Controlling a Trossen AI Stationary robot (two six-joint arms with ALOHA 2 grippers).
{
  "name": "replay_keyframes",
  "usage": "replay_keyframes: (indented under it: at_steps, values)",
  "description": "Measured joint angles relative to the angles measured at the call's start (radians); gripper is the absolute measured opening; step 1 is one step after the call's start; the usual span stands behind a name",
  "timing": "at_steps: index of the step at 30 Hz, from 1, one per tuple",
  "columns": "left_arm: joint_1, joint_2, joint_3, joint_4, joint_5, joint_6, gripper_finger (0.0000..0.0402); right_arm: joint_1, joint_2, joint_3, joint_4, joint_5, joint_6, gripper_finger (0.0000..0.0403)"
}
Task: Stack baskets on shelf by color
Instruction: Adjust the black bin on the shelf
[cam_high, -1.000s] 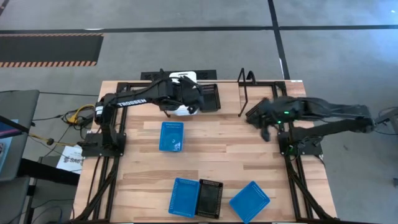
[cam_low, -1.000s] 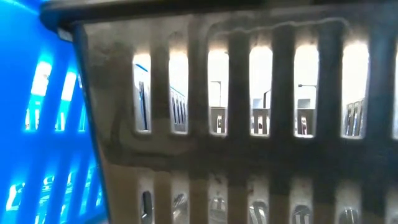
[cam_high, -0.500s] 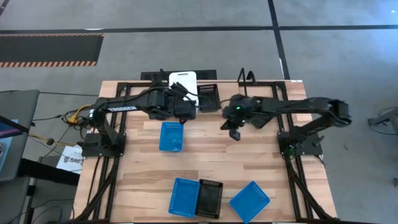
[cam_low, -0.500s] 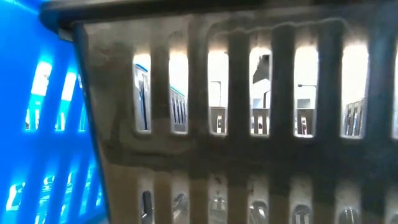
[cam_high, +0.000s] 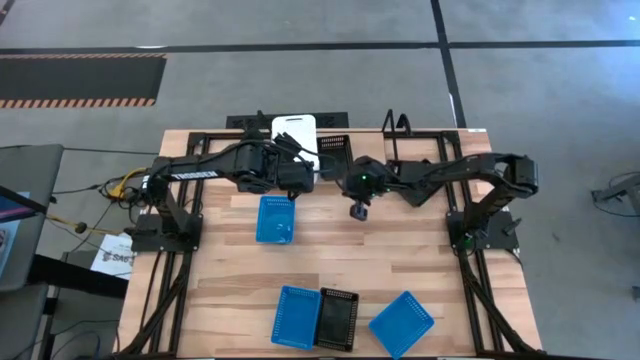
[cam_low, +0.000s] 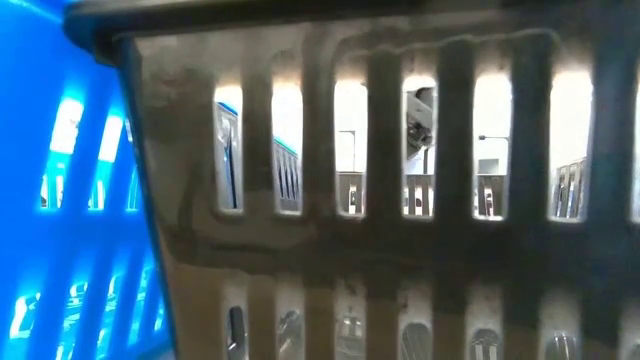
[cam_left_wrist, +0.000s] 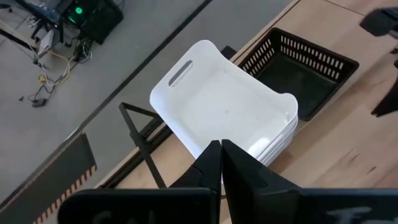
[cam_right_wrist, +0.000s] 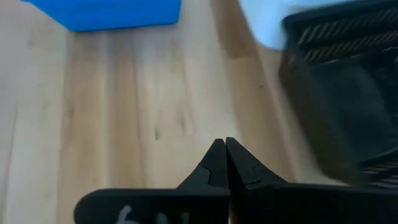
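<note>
1. Nearest the table's (cam_high: 420, 250) front edge, three baskets are observed in a row: a blue basket (cam_high: 296, 317), a black basket (cam_high: 338, 319) touching its side, and a second blue basket (cam_high: 402, 323) lying turned, just apart from the black one.
2. In the low view, the sight is almost wholly blocked by the slotted wall of a black basket (cam_low: 400, 200), with a blue one (cam_low: 70, 200) beside it.
3. Toward the middle of the table a third blue basket (cam_high: 276, 219) is seen lying alone.
4. The left arm is extended across the table's far part, its forearm level; the left gripper (cam_left_wrist: 221, 152) is held pressed shut, empty, just before the white stack.
5. The right arm is stretched from its base toward the table's middle, elbow raised; the right gripper (cam_right_wrist: 224, 149) is pointed down over bare wood, fingers closed together, nothing held, near the far black basket.
6. At the far edge, a stack of white baskets (cam_left_wrist: 227, 112) is recorded on the shelf (cam_high: 395, 140); their number cannot be told. A further black basket (cam_left_wrist: 301, 68) stands just beside the stack.
7. Count in view: three blue, three black.
</note>
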Motion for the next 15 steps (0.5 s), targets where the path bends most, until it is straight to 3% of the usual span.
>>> replay_keyframes:
  at_steps: [15]
  values:
    - [0.000,0.000,0.000,0.000,-0.008,0.004,0.0000,-0.058,0.000,0.015,0.061,0.011,-0.032,0.0000]
